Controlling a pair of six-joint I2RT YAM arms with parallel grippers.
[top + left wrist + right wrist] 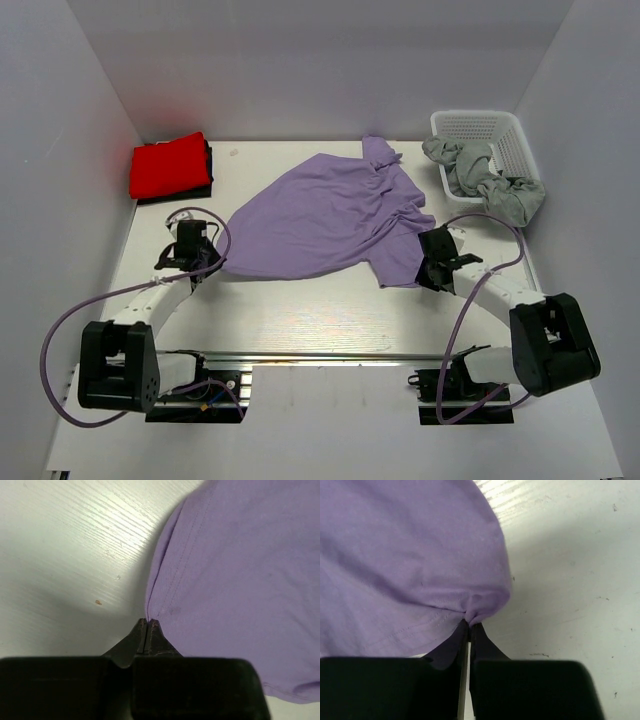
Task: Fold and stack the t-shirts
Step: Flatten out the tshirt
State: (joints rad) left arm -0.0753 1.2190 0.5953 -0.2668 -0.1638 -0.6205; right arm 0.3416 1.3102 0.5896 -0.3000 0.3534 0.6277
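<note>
Top view: the lavender shirt [325, 215] lies spread, wrinkled, on the white table [300, 320], roughly mid-table between the two arms. Its long axis runs diagonally from the near left to the far right. One hemmed edge faces the arms, and the narrow end, bunched into folds, points to the far right, close to the basket [475, 117]. The left gripper [212, 262] sits at the near-left corner of the cloth and the right gripper [425, 268] at its near-right corner. Left wrist view: the left gripper [148, 622] has its jaws pressed together on the stitched edge of the lavender shirt [235, 580], which spreads away ahead and to the right over the table [65, 555]. Right wrist view: the right gripper [470, 623] is clamped on a gathered pinch of the lavender shirt [405, 565], which puckers at the tips. The red shirt [168, 165] rests folded in the far-left corner on a dark item [190, 190], well apart from the lavender one. Grey cloth [500, 195] hangs over the basket's near rim.
</note>
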